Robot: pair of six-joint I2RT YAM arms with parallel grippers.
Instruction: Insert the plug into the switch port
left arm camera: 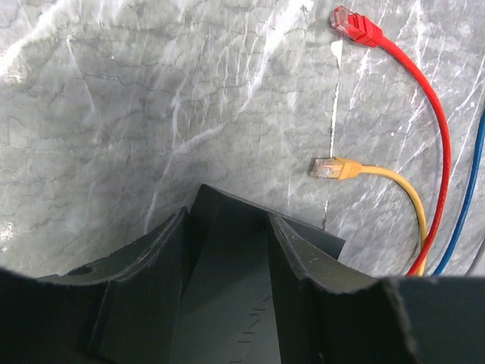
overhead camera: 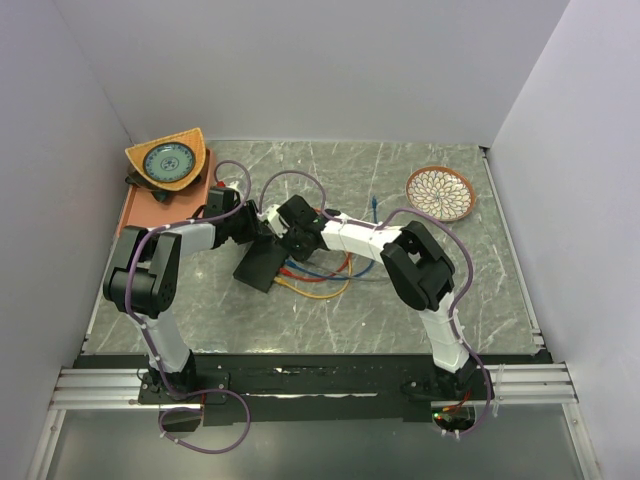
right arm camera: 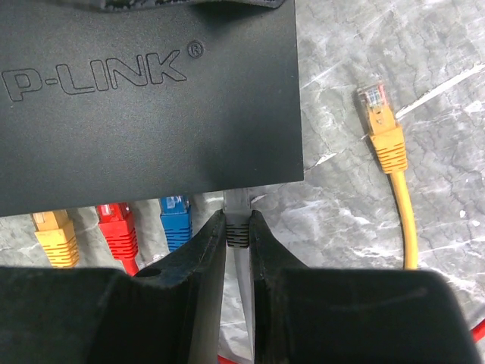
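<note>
- right gripper (right arm camera: 237, 220) sits nearest the lens in the right wrist view, fingers pinched tight on the grey plug (right arm camera: 238, 236), with its cable trailing back between them.
- the plug's long axis runs along the fingers, nose aimed straight at the near edge of the black "p-link" switch (right arm camera: 151, 114). the nose is at or just under that edge, and i can't tell how deep.
- the switch port i want is the free one just right of the blue plug (right arm camera: 175, 216). the red plug (right arm camera: 116, 227) and yellow plug (right arm camera: 54, 236) are seated further left. the opening itself is hidden under the box's lip.
- left gripper (left arm camera: 227, 221) clamps the switch from the far side, one finger on top and one underneath, mid-table on the marble table (left arm camera: 114, 114).
- my call: a short straight push along the plug's axis by the right arm, which already has the plug. the left arm only braces the box.
- a loose yellow plug (right arm camera: 383, 129) lies apart to the right, out of the line.
</note>
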